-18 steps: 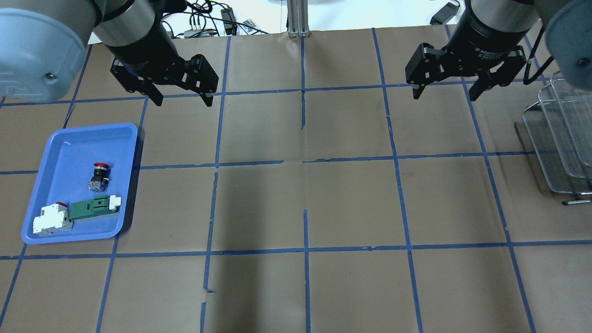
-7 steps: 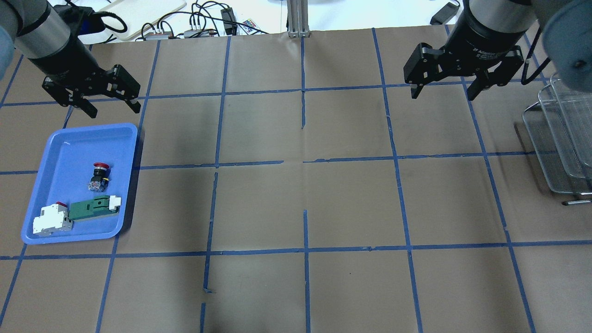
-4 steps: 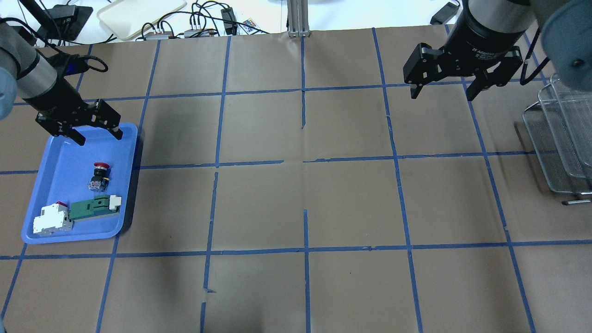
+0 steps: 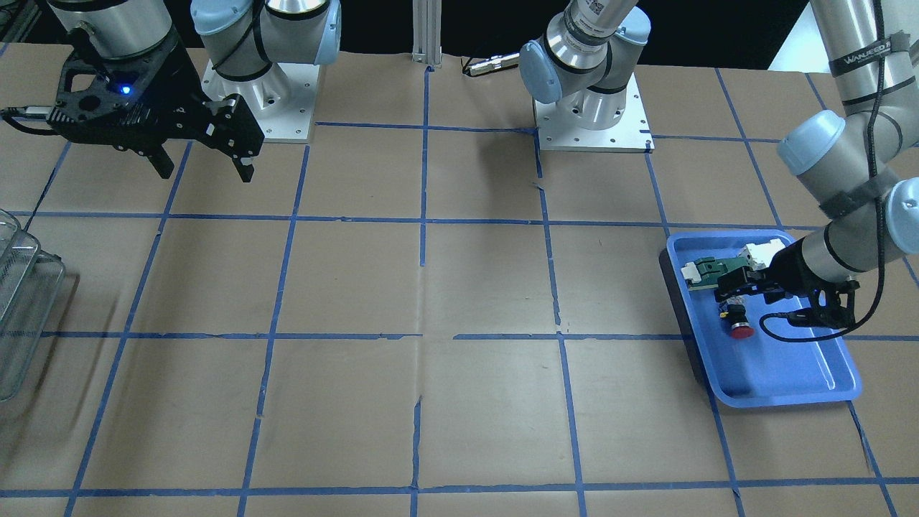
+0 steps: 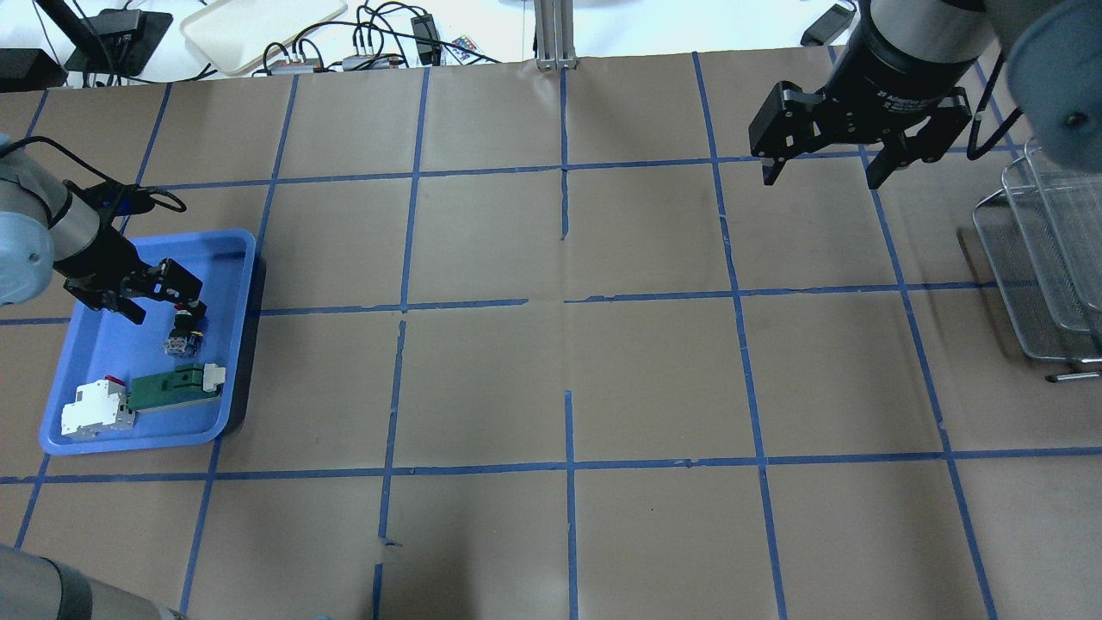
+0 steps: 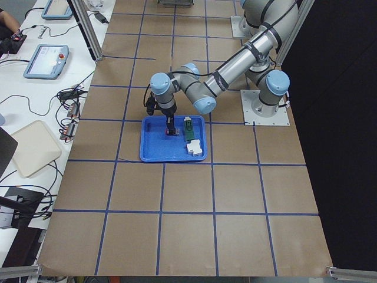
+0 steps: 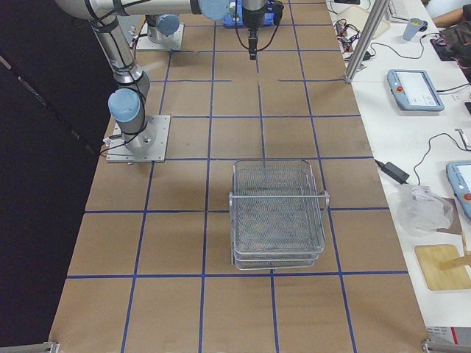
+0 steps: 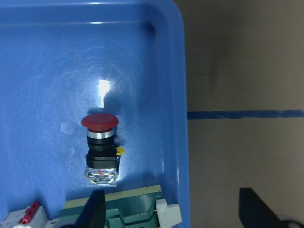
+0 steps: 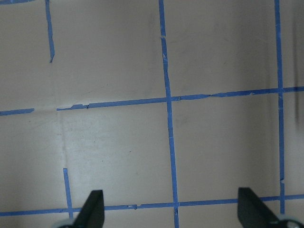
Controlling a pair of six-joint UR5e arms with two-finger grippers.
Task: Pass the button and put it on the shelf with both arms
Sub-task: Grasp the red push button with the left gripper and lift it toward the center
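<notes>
Left pincer [image 5: 164,306] gapes above glossy blue tray's [image 8: 172,71] round-capped button [image 8: 100,147].

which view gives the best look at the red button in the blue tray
The left wrist view: the button sits mid-frame, red cap, black body and clear base all sharp, in the tray. Overhead, the left end effector partly covers its cap; front-facing and exterior left show it tiny.

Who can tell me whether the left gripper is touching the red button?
Apart. The left wrist view shows the whole button uncovered ahead of the open left gripper, with neither fingertip reaching it.
</notes>
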